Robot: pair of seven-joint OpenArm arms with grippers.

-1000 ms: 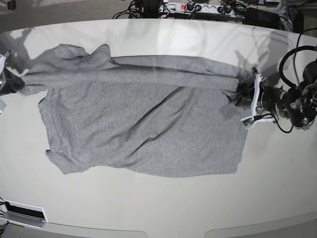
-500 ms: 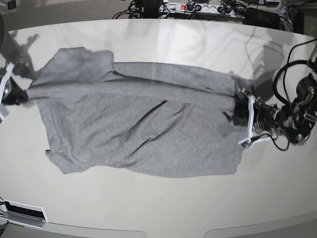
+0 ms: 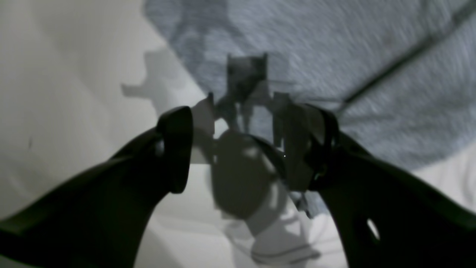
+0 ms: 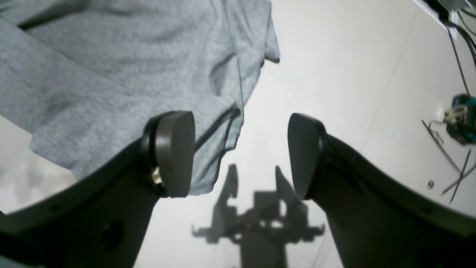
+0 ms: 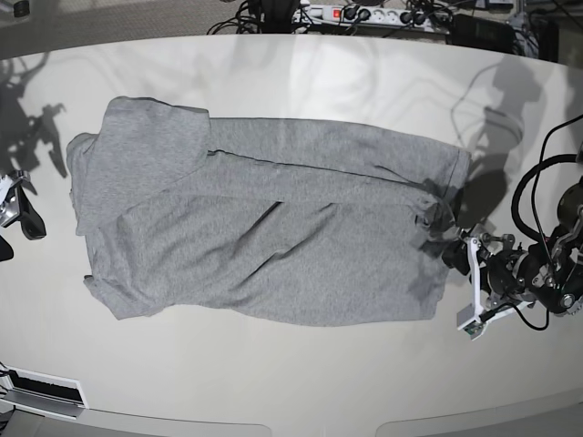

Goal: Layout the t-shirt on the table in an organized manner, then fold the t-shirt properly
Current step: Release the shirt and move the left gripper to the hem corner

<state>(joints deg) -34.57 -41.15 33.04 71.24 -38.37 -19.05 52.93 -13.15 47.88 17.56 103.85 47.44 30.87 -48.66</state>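
- Black jaws of left gripper [image 3: 241, 149] stand spread, nothing between; right gripper [image 4: 241, 156] also spread, empty.
- Grey t-shirt [image 5: 264, 237] lies on the table [image 5: 301, 382], between both arms, w/ a fold along the far edge and creases.
- Risk: a re-grip may pinch two layers, so the wrinkles get folded in.

White power strip [image 5: 364, 15] with a red switch beyond the tabletop's far edge, tangle of black cables [image 5: 250, 14] beside it, dark box [image 5: 483, 32] toward the far right corner, white tray-like fixture [image 5: 41, 390] off the near left corner
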